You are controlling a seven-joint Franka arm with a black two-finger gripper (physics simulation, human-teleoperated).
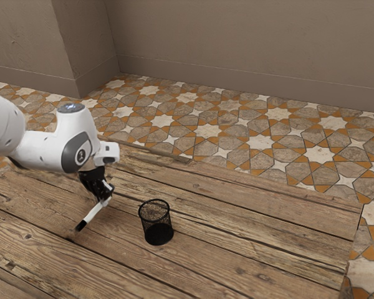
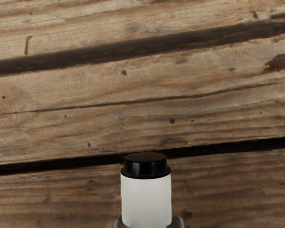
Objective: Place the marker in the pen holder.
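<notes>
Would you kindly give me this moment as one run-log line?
gripper: shut on marker | marker: tilted, outside pen holder | pen holder: upright on table | placing: pending

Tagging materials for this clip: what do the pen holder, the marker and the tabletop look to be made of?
Pen holder: black mesh, probably painted metal; its wall shows through.
Marker: smooth white barrel, black glossy end catching light, likely plastic.
Tabletop: weathered wood, seemingly unvarnished, with grain, knots and dark gaps between planks.
</notes>
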